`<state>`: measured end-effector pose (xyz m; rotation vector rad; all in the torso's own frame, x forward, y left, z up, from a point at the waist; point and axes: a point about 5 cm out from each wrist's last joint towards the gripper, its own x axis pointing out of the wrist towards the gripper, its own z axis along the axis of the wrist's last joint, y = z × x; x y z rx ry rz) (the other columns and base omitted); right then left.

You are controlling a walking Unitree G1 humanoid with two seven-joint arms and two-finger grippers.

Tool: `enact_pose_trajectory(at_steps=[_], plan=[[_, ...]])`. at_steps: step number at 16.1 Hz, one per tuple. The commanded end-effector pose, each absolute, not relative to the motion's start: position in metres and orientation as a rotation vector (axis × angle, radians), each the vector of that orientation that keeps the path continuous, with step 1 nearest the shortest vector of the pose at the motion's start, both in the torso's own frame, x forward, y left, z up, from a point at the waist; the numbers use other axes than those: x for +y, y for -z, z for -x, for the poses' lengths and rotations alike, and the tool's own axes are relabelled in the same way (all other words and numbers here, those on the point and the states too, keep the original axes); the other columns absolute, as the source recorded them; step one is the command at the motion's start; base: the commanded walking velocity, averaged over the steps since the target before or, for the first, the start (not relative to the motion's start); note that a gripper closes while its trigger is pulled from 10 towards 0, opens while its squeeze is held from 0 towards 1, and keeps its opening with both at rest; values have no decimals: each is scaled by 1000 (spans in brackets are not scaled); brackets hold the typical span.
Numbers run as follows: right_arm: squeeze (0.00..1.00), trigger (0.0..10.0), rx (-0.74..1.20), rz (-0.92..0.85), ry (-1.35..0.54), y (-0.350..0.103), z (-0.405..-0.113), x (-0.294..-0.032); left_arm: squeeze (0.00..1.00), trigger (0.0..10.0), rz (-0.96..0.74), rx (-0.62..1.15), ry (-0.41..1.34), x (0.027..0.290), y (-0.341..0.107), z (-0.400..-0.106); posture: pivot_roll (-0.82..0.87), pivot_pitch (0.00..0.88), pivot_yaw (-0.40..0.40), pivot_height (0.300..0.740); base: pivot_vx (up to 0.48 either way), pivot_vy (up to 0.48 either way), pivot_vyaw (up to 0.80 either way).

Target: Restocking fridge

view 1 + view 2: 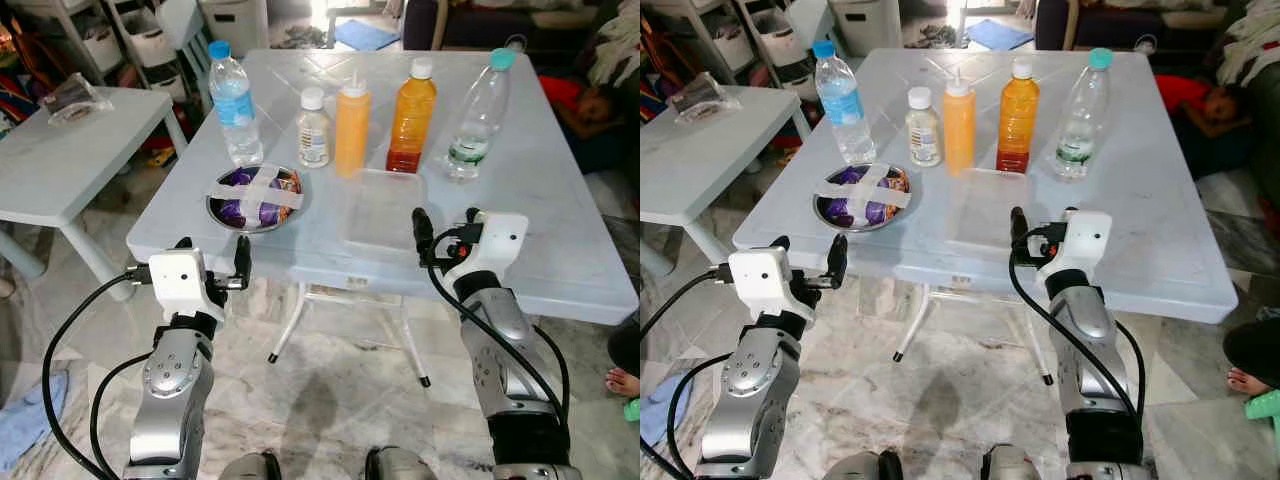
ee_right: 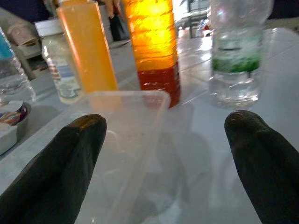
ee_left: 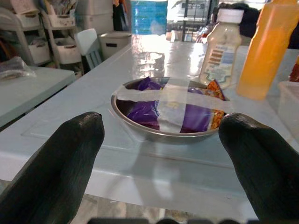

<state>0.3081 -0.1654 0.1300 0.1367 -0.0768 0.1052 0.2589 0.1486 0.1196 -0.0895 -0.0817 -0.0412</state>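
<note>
From the head camera, a pale grey-blue plastic surface (image 1: 560, 240) carries a row of containers: a clear water bottle with a blue cap and blue label (image 1: 233, 102), a small white-capped bottle of pale dressing (image 1: 313, 128), an orange squeeze bottle with a white nozzle (image 1: 352, 129), a tall bottle of orange juice with a white cap (image 1: 411, 118) and a clear bottle with a teal cap and green label (image 1: 478, 114). Nearer the robot sit a round steel bowl of purple snack packets crossed with white tape (image 1: 256, 198) and, just beside it, a clear rectangular plastic tub (image 1: 385, 208). The left gripper (image 1: 212, 268) is held at the surface's near edge before the bowl; the right gripper (image 1: 445, 232) hovers at the tub's near end.

The left wrist camera frames the taped bowl between two spread black fingers (image 3: 56, 163), which touch nothing; the dressing bottle and squeeze bottle stand behind it.

The right wrist camera shows its fingers (image 2: 60, 161) likewise set wide apart and empty, the clear tub lying between them, with the juice bottle and green-labelled bottle upright beyond.
</note>
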Motion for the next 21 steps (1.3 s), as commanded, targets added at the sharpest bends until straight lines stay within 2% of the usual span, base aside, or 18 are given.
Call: enact_pose_trajectory(at_steps=[1,5,6,7,11,12,13,18,21], plan=[[0,10000,-68,-152,-126,-130,-311,-162,0,10000,74,-84,50,150,-122,-257,-66,129,76,740,0,0,0],[0,10000,-48,-208,-154,-125,-310,-151,0,10000,68,-82,53,151,-123,-257,-57,136,78,740,0,0,0],[0,5843,-44,-223,-158,-124,-309,-150,0,10000,68,-82,53,151,-123,-257,-57,137,78,740,0,0,0],[0,0,-37,-259,-167,-123,-308,-148,0,10000,69,-83,53,151,-124,-257,-57,137,78,740,0,0,0],[0,0,-4,-316,-154,-119,-305,-148,0,10000,71,-82,61,149,-124,-257,-59,140,81,740,0,0,0],[0,1020,2,-331,-153,-119,-304,-148,0,10000,71,-83,62,149,-124,-257,-59,140,81,740,0,0,0],[0,10000,6,-348,-159,-121,-303,-146,0,10000,72,-84,63,149,-125,-257,-61,142,82,740,0,0,0],[0,10000,16,-450,-167,-133,-294,-138,0,10000,75,-86,68,147,-126,-258,-67,143,80,740,0,0,0],[0,10000,36,-486,-161,-134,-292,-146,0,10000,74,-86,72,147,-125,-259,-73,142,77,740,0,0,0]])
